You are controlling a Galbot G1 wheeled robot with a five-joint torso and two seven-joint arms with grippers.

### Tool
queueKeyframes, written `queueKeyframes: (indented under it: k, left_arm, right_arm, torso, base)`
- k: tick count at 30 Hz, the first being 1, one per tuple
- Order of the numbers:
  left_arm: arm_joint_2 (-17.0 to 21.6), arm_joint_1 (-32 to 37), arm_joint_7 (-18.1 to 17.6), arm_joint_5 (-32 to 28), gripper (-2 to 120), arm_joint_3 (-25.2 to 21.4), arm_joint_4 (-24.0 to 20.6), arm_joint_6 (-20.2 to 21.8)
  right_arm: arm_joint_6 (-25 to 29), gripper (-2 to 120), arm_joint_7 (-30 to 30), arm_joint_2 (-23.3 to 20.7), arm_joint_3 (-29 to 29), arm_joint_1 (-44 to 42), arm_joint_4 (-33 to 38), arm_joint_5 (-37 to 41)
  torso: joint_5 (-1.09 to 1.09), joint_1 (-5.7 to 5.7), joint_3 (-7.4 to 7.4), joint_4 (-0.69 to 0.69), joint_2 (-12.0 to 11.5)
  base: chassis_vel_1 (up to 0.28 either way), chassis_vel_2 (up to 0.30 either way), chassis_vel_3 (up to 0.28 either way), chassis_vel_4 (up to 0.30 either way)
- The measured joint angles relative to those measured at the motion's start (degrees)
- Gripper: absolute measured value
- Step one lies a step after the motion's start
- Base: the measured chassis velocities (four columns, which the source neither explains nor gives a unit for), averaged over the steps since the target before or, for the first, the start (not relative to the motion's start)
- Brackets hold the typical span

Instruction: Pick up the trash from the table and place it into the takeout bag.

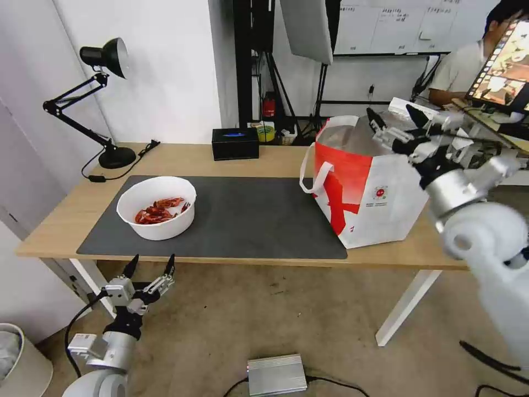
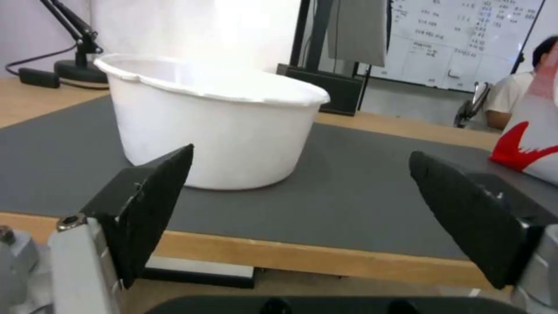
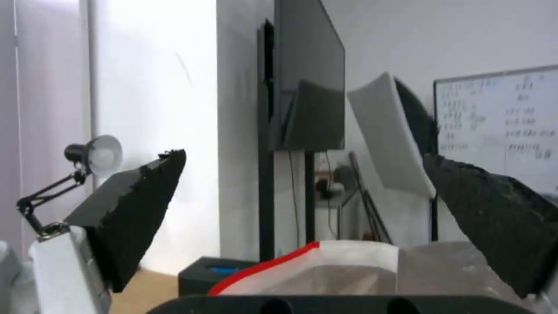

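A white round bowl (image 1: 157,214) holding red crayfish shells (image 1: 160,210) sits on the left part of the dark grey mat (image 1: 248,220) on the light-wood table (image 1: 182,157). At the table's front edge, just short of the bowl (image 2: 215,120), my left gripper (image 1: 151,266) is open and holds nothing. The takeout bag (image 1: 368,187), white with a red panel and foil lining, stands open at the table's right end. My right gripper (image 1: 397,117) hovers open and empty above the bag's mouth (image 3: 372,268).
A black tissue box (image 1: 235,143) stands at the table's back edge, and a black desk lamp (image 1: 91,99) with its cord at the back left corner. A silver box (image 1: 276,375) lies on the floor in front. A person sits behind the bag at the far right.
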Motion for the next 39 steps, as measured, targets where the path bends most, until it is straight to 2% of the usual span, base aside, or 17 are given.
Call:
queueKeyframes:
  k: [1, 2, 5, 6, 8, 12, 15, 21, 31, 33, 39]
  left_arm:
    - [0.0, -0.2, -0.1, -0.1, 100, -0.3, -0.1, 0.6]
    - [0.0, -0.2, -0.1, -0.1, 100, -0.3, -0.1, 0.6]
    - [0.4, -0.3, -0.1, -0.4, 100, -0.6, -0.3, 0.9]
    - [0.4, -0.3, -0.1, -0.4, 100, -0.6, -0.3, 0.9]
    - [0.6, -0.4, -0.1, -0.5, 100, -0.6, 0.0, 1.0]
    - [0.8, -0.6, -0.1, -0.5, 100, -0.5, 0.5, 1.0]
    - [1.1, -1.1, -0.1, -0.5, 100, -0.3, 1.3, 1.0]
    - [1.4, -1.8, -0.1, -0.6, 100, 0.2, 2.0, 1.0]
    - [1.3, -2.7, -0.1, -0.5, 100, 0.9, 2.8, 1.0]
    - [1.2, -2.9, -0.1, -0.4, 100, 1.2, 3.3, 1.0]
    - [1.3, -3.2, -0.1, -0.2, 100, 1.3, 3.7, 1.1]
  right_arm:
    - [2.2, 100, -0.2, 1.5, 0.5, -2.2, 0.5, -2.4]
    - [2.2, 100, -0.2, 1.5, 0.5, -2.2, 0.5, -2.4]
    - [6.8, 100, -1.1, 6.4, 2.0, -8.3, 0.5, -8.8]
    - [6.8, 100, -1.1, 6.4, 2.0, -8.3, 0.5, -8.8]
    - [9.0, 100, -1.9, 9.4, 3.1, -12.1, -0.3, -12.9]
    - [10.3, 100, -2.4, 11.9, 4.1, -15.3, -0.9, -15.7]
    - [13.0, 100, -3.3, 16.0, 5.8, -20.7, -2.2, -20.6]
    - [15.1, 100, -4.0, 19.4, 7.3, -25.2, -3.8, -23.9]
    - [12.9, 100, -1.2, 21.8, 7.3, -30.1, -2.3, -27.8]
    - [9.7, 100, 1.0, 22.2, 5.1, -32.7, 0.7, -28.8]
    - [6.4, 100, 2.8, 23.2, 1.3, -34.6, 4.1, -29.6]
  torso:
    - [-0.01, 0.00, 0.00, 0.01, 0.0]
    - [-0.01, 0.00, 0.00, 0.01, 0.0]
    - [-0.01, 0.00, 0.00, 0.00, 0.0]
    - [-0.01, 0.00, 0.00, 0.00, 0.0]
    - [0.00, 0.00, 0.00, 0.01, 0.0]
    - [0.00, 0.00, 0.00, 0.00, 0.0]
    - [0.01, 0.00, 0.00, 0.00, 0.0]
    - [0.00, 0.00, 0.00, 0.00, 0.0]
    - [0.00, 0.00, 0.00, 0.00, 0.0]
    - [0.00, 0.00, 0.00, 0.00, 0.0]
    - [0.00, 0.00, 0.00, 0.00, 0.0]
  base:
    - [0.000, 0.000, 0.000, 0.000]
    - [0.000, 0.000, 0.000, 0.000]
    - [0.000, 0.000, 0.000, 0.000]
    - [0.000, 0.000, 0.000, 0.000]
    - [0.000, 0.000, 0.000, 0.000]
    - [0.000, 0.000, 0.000, 0.000]
    - [0.000, 0.000, 0.000, 0.000]
    - [0.000, 0.000, 0.000, 0.000]
    - [0.000, 0.000, 0.000, 0.000]
    - [0.000, 0.000, 0.000, 0.000]
    - [0.000, 0.000, 0.000, 0.000]
